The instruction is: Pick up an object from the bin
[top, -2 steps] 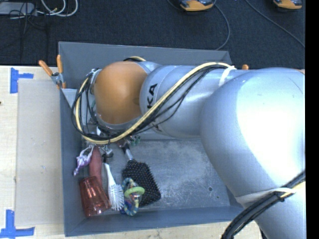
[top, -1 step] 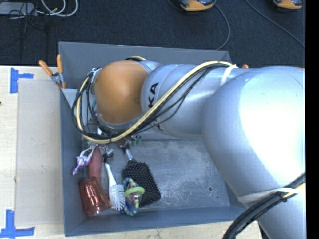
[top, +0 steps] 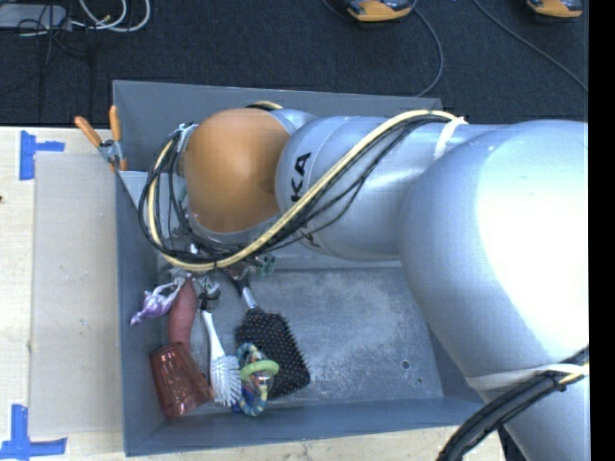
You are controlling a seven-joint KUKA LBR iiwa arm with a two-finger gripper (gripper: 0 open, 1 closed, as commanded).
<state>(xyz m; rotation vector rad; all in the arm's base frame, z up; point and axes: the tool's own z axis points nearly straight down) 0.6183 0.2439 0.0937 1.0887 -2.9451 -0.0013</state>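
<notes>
Fig.: approach step, in our judgement. Jaws sit low at left of bin [top: 365,325], hidden under the orange wrist cover [top: 235,166]; open or shut, we cannot tell. Prob. target: white brush [top: 210,340], beside black hairbrush, front-left heap. Next: centre, close, lift straight.

This looks like a robotics lab. A big silver industrial arm [top: 500,238] reaches into a grey metal bin [top: 279,99]. Loose black cables [top: 441,56] trail across dark carpet [top: 240,36].

Heap [top: 272,355] lower left; bin floor [top: 370,325] bare rightward
</notes>
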